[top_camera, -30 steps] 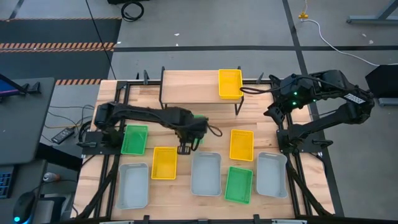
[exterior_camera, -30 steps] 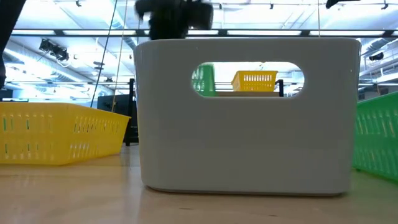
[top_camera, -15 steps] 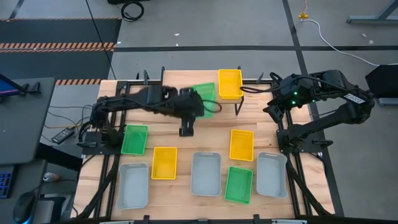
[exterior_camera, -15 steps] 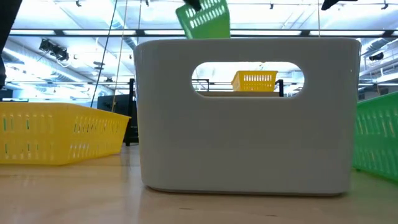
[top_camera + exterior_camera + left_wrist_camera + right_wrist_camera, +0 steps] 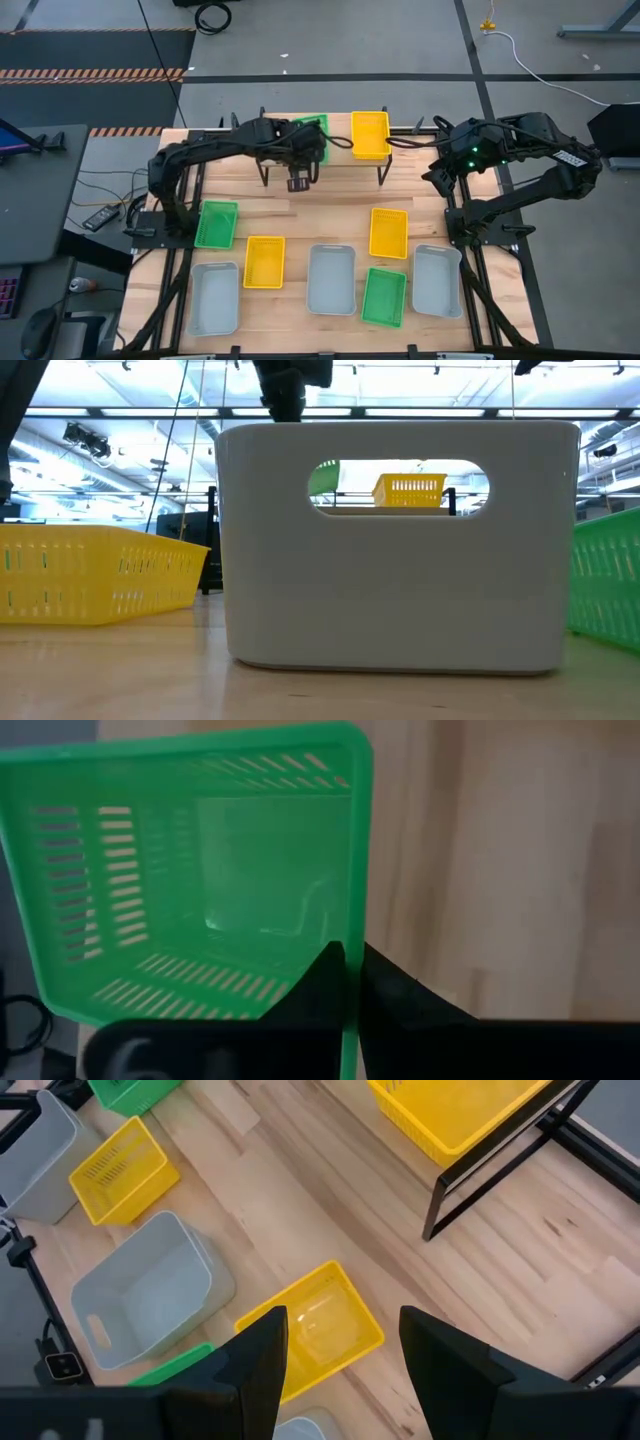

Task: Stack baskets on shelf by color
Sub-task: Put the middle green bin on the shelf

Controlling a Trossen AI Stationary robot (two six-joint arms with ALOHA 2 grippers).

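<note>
The left gripper [image 5: 348, 982] pinches the rim of 1 green basket [image 5: 307, 131] over the shelf [image 5: 280, 140], just beside the yellow basket [image 5: 368, 134] on it. Held by 1 wall, it could tilt and land crooked. The left wrist view shows that pinch; the high view shows the right gripper [image 5: 340, 1348], spread and empty, off the shelf's end

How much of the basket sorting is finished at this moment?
Done: one yellow basket sits on the shelf. In hand: the left gripper is shut on a green basket, holding it over the shelf beside the yellow one. Left: seven baskets lie on the table. The right gripper waits open.
</note>
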